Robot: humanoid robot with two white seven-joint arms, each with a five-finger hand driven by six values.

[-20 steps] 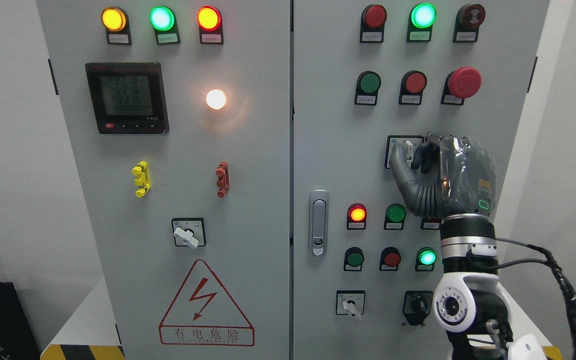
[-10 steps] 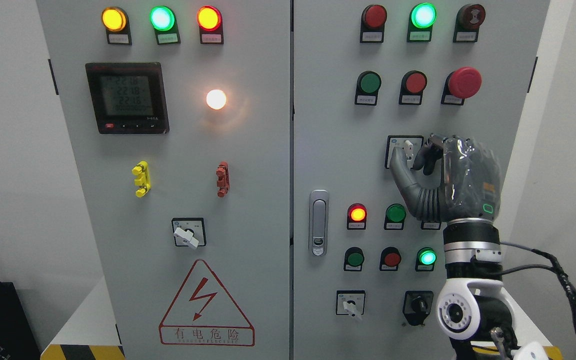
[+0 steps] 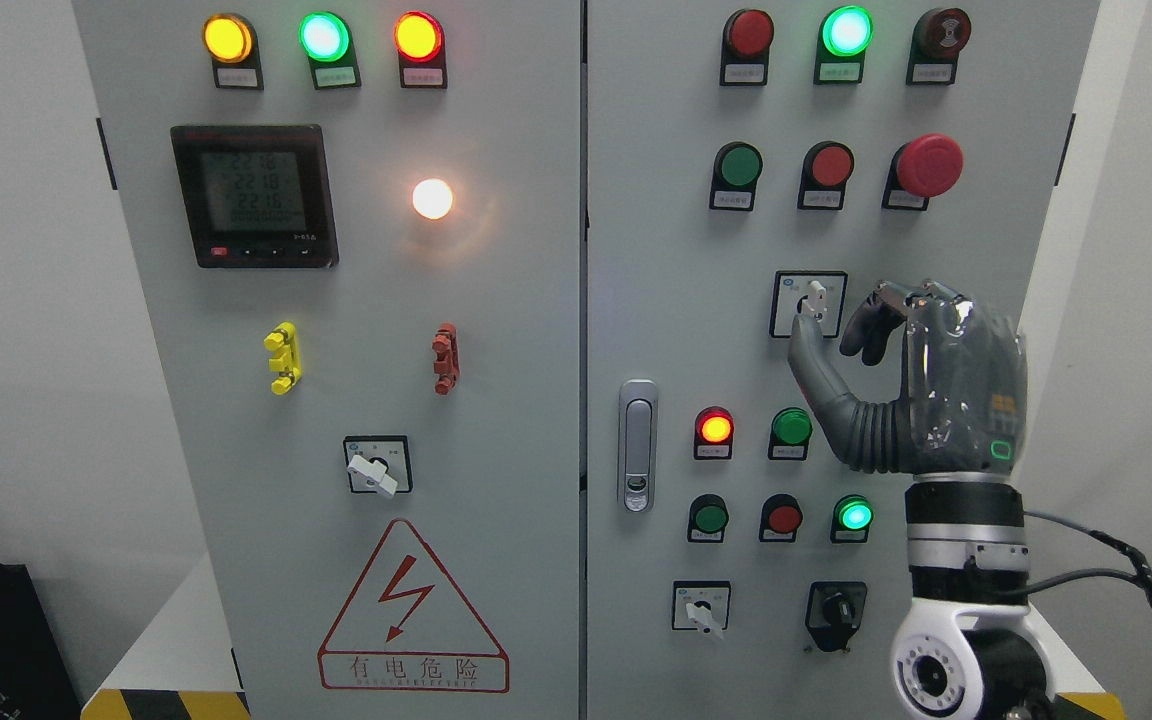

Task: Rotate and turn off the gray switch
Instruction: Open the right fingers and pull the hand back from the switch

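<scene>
Fingers [image 3: 876,325] curled loosely now, holding nothing, and the thumb stretched up toward the gray switch [image 3: 815,298] with its tip just under the handle at about 6 o'clock! That is the big change: a second ago the right hand [image 3: 921,385] was wrapped around that switch, thumb on one side and fingers on the other. Since then it has let go and slid away toward 4 o'clock, down and to the right across the cabinet door [image 3: 656,300]. Nearly the whole square plate of the switch is now uncovered, where before the fingers hid its right edge.

Where is the switch? Upper middle of the right-hand door, below the row with the red mushroom button [image 3: 928,165], which sits at 1 o'clock from it. Its white handle points straight up, 12 o'clock.

My read: the twist does not look finished, and the hand is still at work on the switch. Whether upright really means off I cannot confirm from the markings, which are too small to read. No left arm anywhere in view.
</scene>
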